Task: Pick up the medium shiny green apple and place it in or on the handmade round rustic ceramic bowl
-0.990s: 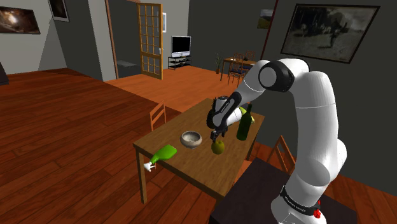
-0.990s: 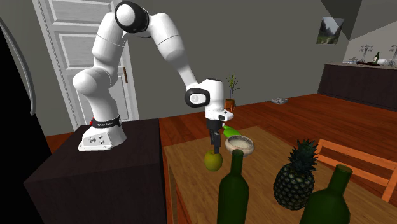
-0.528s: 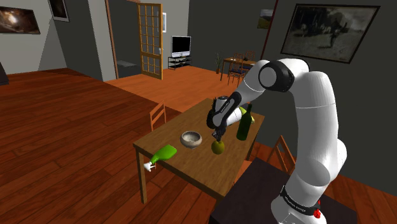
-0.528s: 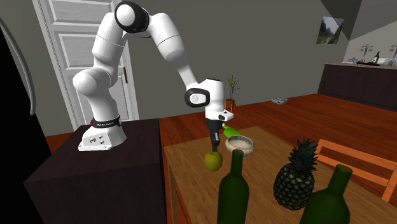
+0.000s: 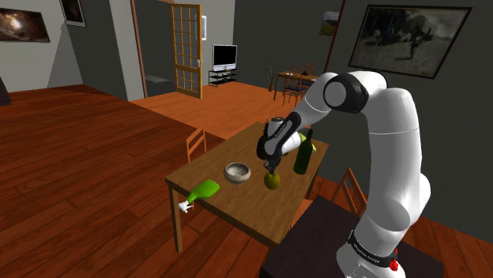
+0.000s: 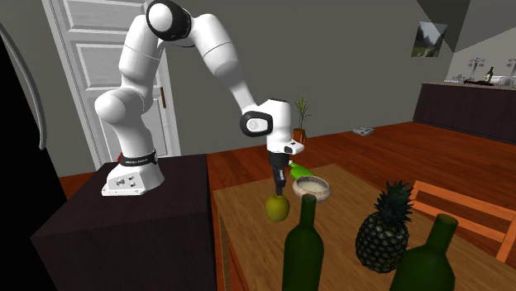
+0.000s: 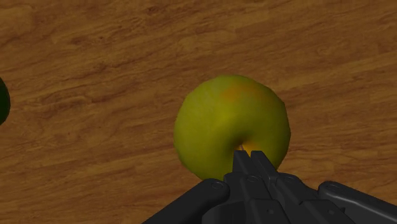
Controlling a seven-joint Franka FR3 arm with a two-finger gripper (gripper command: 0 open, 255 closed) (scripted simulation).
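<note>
The yellow-green apple [image 5: 272,182] [image 6: 278,207] [image 7: 229,124] is at the middle of the wooden table [image 5: 237,201], close to the tabletop. My black gripper [image 5: 269,167] [image 6: 279,190] [image 7: 249,156] points straight down onto it. In the wrist view the two fingers are pressed together in the apple's stem hollow, shut on the apple at its top. The round, pale, rough-looking bowl [image 5: 236,171] [image 6: 312,188] stands upright a short way from the apple, toward the shoulder view's left.
A light green bottle [image 5: 202,190] lies near the table's corner beyond the bowl. A dark green bottle [image 5: 302,155] stands just past the apple. A pineapple [image 6: 385,227] and two dark bottles [image 6: 303,252] [image 6: 430,256] crowd that end. Chairs [image 5: 195,144] [image 5: 351,193] flank the table.
The fingers went from apart around the apple's top to shut on it. The hand and the apple have since risen slightly together.
</note>
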